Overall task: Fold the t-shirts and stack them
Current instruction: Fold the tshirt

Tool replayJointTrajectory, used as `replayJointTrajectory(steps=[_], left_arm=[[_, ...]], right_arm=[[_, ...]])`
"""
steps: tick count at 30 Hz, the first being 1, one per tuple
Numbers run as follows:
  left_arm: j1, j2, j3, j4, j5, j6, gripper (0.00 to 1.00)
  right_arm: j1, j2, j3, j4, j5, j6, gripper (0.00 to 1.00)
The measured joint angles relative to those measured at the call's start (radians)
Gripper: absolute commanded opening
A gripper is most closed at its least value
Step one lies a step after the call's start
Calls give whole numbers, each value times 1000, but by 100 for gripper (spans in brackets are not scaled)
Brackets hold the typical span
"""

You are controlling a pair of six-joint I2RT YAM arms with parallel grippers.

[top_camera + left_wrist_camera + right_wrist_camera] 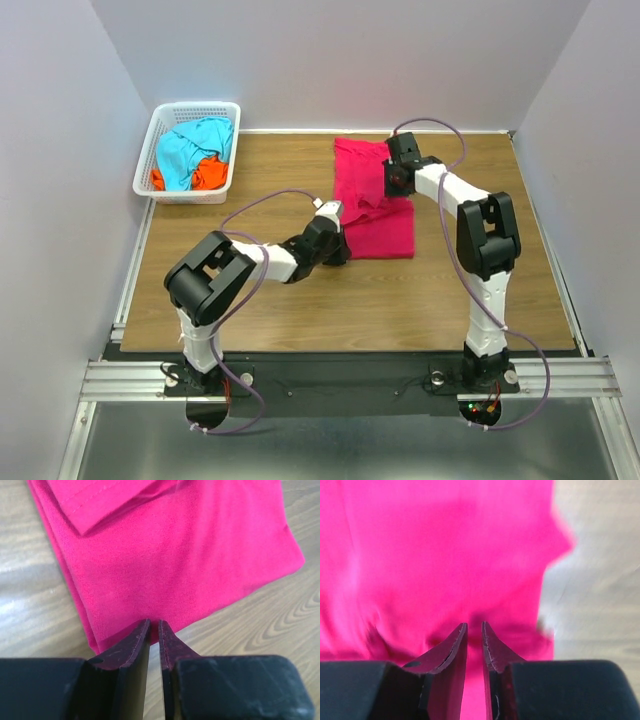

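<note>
The crimson-pink t-shirt lies partly folded on the wooden table, right of centre toward the back. My left gripper is at its near left edge. In the left wrist view the jaws are nearly together, tips at the edge of the flat shirt, with bare wood showing through the gap. My right gripper is over the shirt's right side. In the blurred right wrist view it is nearly closed and empty above the pink cloth. The turquoise-blue t-shirt and the orange t-shirt lie crumpled in the basket.
The white lattice basket stands at the back left corner of the table. Grey walls enclose the left, back and right sides. An aluminium rail with both arm bases runs along the near edge.
</note>
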Motion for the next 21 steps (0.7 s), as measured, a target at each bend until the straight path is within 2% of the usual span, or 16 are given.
replayJointTrajectory(steps=[6, 7, 8, 9, 10, 11, 15, 21], left_arm=[[0, -55, -69, 5, 17, -29, 27], [0, -72, -85, 0, 18, -32, 29], [-1, -90, -99, -10, 17, -33, 39], [-1, -105, -109, -21, 16, -34, 44], [-1, -120, -117, -34, 15, -33, 48], [-2, -142, -123, -55, 7, -30, 57], [-3, -208, -107, -160, -55, 27, 59], [0, -188, 23, -251, -129, 105, 58]], right_arm=[[0, 25, 111, 18, 42, -15, 27], [0, 21, 113, 23, 44, -16, 27], [0, 12, 107, 24, 42, -16, 30], [0, 0, 92, 26, 39, -14, 30], [0, -19, 63, 33, 32, -10, 31], [0, -46, 26, 37, 24, -9, 31], [0, -225, -167, 26, -17, 15, 36], [0, -459, -374, 15, -104, 48, 40]])
